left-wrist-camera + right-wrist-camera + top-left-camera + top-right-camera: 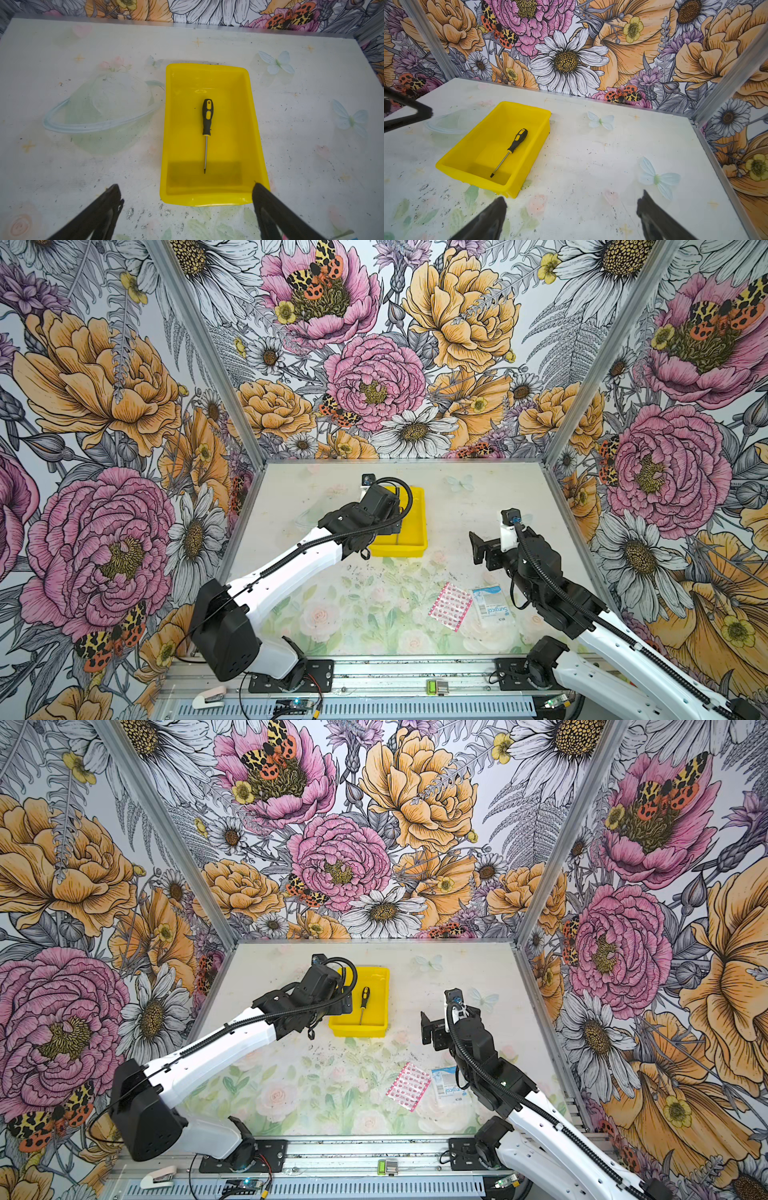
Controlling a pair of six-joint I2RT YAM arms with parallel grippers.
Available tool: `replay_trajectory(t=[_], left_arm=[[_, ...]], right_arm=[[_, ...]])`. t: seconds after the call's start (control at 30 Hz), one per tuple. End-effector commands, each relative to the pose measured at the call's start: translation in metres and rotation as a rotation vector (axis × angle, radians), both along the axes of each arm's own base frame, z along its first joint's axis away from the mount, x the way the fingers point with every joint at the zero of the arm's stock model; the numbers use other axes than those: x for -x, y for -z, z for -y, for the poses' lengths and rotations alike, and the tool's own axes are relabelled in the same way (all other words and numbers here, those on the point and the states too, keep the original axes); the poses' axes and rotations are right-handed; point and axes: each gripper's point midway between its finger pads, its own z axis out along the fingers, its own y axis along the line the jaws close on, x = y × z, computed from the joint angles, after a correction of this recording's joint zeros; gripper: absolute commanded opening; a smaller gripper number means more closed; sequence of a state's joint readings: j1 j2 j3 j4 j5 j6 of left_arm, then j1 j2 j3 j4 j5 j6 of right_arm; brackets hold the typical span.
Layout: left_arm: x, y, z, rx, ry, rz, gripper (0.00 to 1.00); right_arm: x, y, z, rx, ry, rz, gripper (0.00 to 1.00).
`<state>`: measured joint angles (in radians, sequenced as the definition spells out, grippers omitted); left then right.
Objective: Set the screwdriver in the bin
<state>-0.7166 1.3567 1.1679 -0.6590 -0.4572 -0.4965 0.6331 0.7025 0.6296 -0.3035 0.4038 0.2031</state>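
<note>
The black-and-yellow screwdriver (364,997) lies flat inside the yellow bin (379,986), handle toward the back wall and tip toward the near end. The left wrist view shows the screwdriver (207,116) lengthwise in the middle of the bin (207,200), touched by nothing. My left gripper (186,187) hangs open and empty over the bin's near end; in a top view the left gripper (328,1016) covers the bin's left side. My right gripper (572,196) is open and empty, well right of the bin (477,176) and the screwdriver (517,141). In a top view the right gripper (478,547) is raised over bare table.
A pink dotted packet (451,605) and a white-and-blue packet (492,608) lie on the table near the right arm. Floral walls close the table on the left, back and right. A small white stapler (210,699) rests on the front rail.
</note>
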Motion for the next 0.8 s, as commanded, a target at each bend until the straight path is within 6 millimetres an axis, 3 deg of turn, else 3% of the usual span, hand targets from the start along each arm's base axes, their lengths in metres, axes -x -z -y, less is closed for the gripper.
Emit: replay_trajectory(t=[0.0, 0.1, 0.2, 0.33, 0.43, 0.57, 0.77], left_arm=[[-0.001, 0.004, -0.046, -0.031, -0.105, 0.085, 0.99], [0.007, 0.007, -0.088, 0.009, -0.197, 0.141, 0.99], [0.014, 0.009, -0.123, 0.033, -0.254, 0.220, 0.99], [0.026, 0.027, -0.164, 0.058, -0.325, 0.300, 0.99], [0.036, 0.033, -0.178, 0.065, -0.322, 0.339, 0.99], [0.043, 0.036, -0.195, -0.035, -0.335, 0.365, 0.99], [0.031, 0.048, -0.204, -0.150, -0.276, 0.368, 0.99]], right_arm=[[-0.001, 0.005, 0.032, -0.019, 0.179, 0.021, 0.99], [0.003, 0.010, 0.058, -0.015, 0.309, 0.047, 1.00], [0.004, 0.020, 0.067, 0.021, 0.331, 0.039, 1.00], [0.006, 0.035, 0.075, 0.044, 0.358, 0.020, 1.00], [0.005, 0.045, 0.082, 0.056, 0.389, 0.012, 0.99], [0.006, 0.053, 0.105, 0.076, 0.516, 0.017, 0.99], [-0.010, 0.058, 0.123, 0.062, 0.544, 0.033, 0.99]])
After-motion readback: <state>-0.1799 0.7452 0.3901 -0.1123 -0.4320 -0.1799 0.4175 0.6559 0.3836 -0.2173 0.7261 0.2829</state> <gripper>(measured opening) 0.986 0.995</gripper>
